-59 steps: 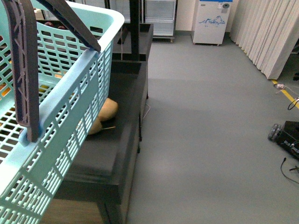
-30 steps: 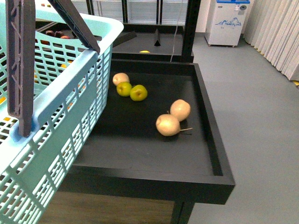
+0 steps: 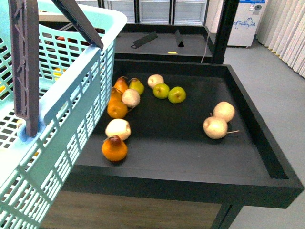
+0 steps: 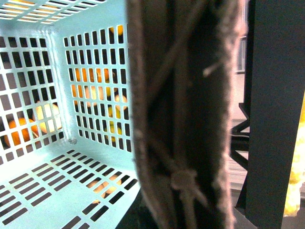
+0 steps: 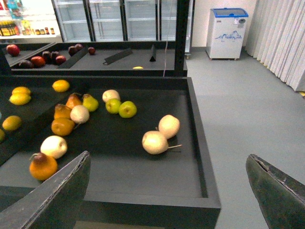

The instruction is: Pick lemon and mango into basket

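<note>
The right gripper (image 5: 167, 160) hangs wide open with nothing in it, its two dark fingers (image 5: 57, 200) well apart above the near edge of a black tray (image 3: 181, 152). Close ahead of one finger lies an orange fruit (image 5: 43, 166) with a dark top, and a whitish fruit (image 5: 54, 146) sits just beyond it. Straight out past the gap between the fingers, two pale round fruits (image 5: 155, 142) touch each other, one with a thin stalk. Further out from the fingers are two green apples (image 5: 127, 109) side by side, next to a small cluster of orange, pale and yellow-green fruit (image 5: 71, 113). The basket (image 3: 71, 100) is up close on the left arm's side, well apart from the right fingers, its slotted wall beside the tray's left edge and its grey-brown handle (image 3: 26, 71) raised. The left wrist view looks into the basket past that blurred handle. The left gripper's fingers do not show, but it is holding the basket by that handle. Off to the basket side of the fingers, a neighbouring tray holds several yellow fruits (image 5: 18, 98), too small to tell lemon from mango. Farthest off stand a shelf of dark red fruit (image 5: 38, 60), glass-door coolers (image 5: 114, 19) and a white freezer (image 5: 228, 33).
</note>
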Robot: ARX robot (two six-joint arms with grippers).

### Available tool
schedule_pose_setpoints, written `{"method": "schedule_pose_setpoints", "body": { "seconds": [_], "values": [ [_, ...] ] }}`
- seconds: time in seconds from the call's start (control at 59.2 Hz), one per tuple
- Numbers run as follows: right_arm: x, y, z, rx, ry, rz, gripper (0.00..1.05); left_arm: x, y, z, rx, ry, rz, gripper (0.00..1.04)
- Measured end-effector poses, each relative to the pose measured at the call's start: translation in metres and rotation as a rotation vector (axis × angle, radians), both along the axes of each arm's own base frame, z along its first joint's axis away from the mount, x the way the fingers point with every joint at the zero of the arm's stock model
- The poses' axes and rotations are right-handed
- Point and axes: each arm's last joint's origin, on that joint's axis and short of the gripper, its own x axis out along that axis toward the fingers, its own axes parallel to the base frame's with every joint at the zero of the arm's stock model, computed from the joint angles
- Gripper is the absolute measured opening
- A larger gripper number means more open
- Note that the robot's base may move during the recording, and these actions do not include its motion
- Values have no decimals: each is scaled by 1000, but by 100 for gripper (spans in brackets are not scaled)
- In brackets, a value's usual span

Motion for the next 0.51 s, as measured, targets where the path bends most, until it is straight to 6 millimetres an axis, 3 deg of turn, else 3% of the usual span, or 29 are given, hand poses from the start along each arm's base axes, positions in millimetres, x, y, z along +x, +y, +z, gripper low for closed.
{"method": "schedule_pose_setpoints", "body": {
  "seconds": [0.506],
  "values": [
    [0,0,0,0,-1,-1,96,0,0,0,0,0,0,5]
  ]
}}
